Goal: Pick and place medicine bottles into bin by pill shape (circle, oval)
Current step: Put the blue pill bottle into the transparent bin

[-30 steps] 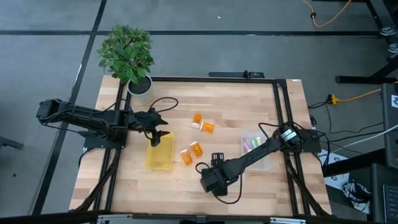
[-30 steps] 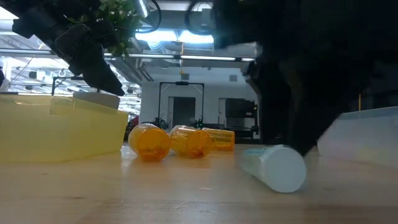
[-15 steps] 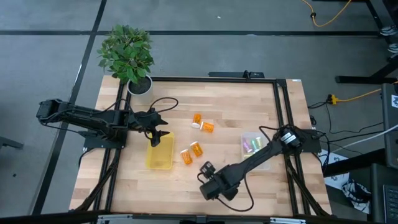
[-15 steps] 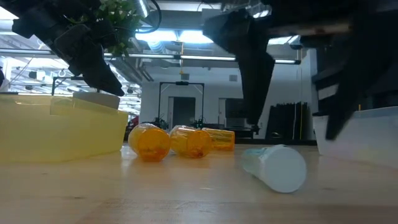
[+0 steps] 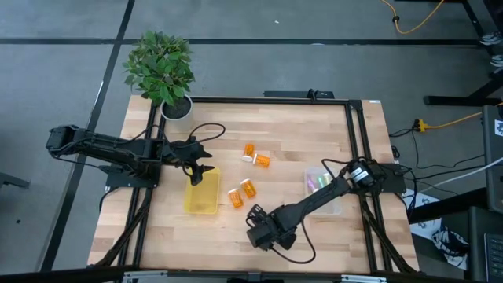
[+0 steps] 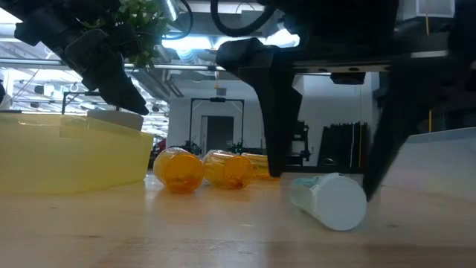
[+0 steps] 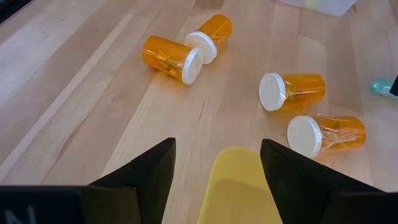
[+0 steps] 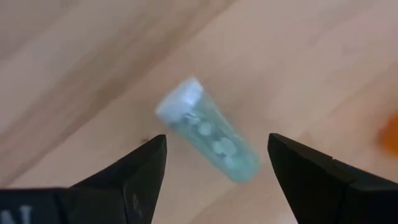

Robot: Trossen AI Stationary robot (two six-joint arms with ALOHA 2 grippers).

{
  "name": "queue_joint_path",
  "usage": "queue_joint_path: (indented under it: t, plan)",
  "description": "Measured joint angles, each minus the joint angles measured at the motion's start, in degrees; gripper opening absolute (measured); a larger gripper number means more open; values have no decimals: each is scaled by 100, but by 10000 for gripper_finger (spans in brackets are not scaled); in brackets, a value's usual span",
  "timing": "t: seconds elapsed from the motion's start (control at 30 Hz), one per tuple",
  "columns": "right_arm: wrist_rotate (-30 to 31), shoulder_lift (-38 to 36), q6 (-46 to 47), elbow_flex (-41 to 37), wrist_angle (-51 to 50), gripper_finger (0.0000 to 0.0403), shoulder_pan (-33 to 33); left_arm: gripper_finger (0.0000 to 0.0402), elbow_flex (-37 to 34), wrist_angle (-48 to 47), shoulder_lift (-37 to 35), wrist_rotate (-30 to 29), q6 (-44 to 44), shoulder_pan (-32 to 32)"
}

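Right claw [image 8: 214, 171] spread wide, straddling a pale green vial [image 8: 208, 140] lying on its side on the desk [image 5: 314, 134], fingers either side and not touching it. In the low view, same vial [image 6: 327, 197] flat on the wood between the two dark fingers. Vial on the near side of the yellow bin [image 5: 202, 191], toward the clear bin [image 5: 324, 189]. Four orange bottles [image 7: 292, 91] lying just right of the yellow bin. Left claw [image 7: 214, 165] spread too, empty, hovering above the far end of the yellow bin.
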Motion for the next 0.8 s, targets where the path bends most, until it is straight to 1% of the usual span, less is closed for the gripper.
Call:
queue_joint_path:
  t: [0.1,0.53,0.67,0.8]
  plan:
    - [-333,0,-3,0,4,283,-20,229,0,0,0,0,0,0]
    - [-359,181,-103,-7,43,281,-83,229,-82,20,0,0,-4,0]
    - [-364,184,228,-7,5,261,-83,229,-174,12,-1,-1,-14,2]
    - [-375,188,646,-5,-91,222,-83,229,-181,61,1,-1,-17,2]
